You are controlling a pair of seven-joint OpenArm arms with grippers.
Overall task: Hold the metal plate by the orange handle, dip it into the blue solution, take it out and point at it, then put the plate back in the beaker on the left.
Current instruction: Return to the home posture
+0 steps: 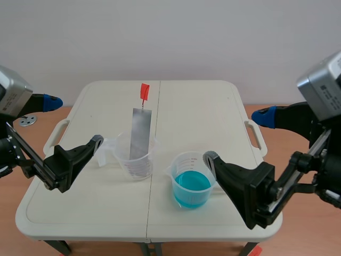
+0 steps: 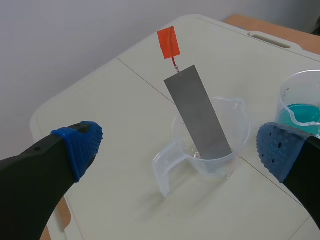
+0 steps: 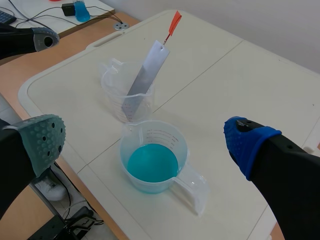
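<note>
Both grippers stand with fingers apart and hold nothing: the left gripper [image 2: 177, 147] faces the empty clear beaker [image 1: 137, 160], and the right gripper [image 3: 145, 140] faces the beaker of blue solution [image 3: 152, 162]. The metal plate [image 1: 139, 133] stands tilted in the empty beaker and leans on its rim, with the orange handle [image 1: 144, 91] at the top, joined to it by what looks like a thin wire. Treat the handle as the main hazard. It is a small, thin tab, so an off-centre closure is likely to catch the wire or miss altogether, and a weak hold lets the plate swing or drop. Do not push the plate sideways on approach, because the beaker looks light and may tip or slide across the worktop [image 1: 202, 106]. Lift along the plate's own lean; an oblique pull can drag its lower edge against the beaker wall and carry the beaker with it. The two beakers stand near each other, and one right finger lies just beside the rim of the solution beaker. A careless sweep by either arm, or a swinging plate that strikes the rim, risks spilling the solution.
</note>
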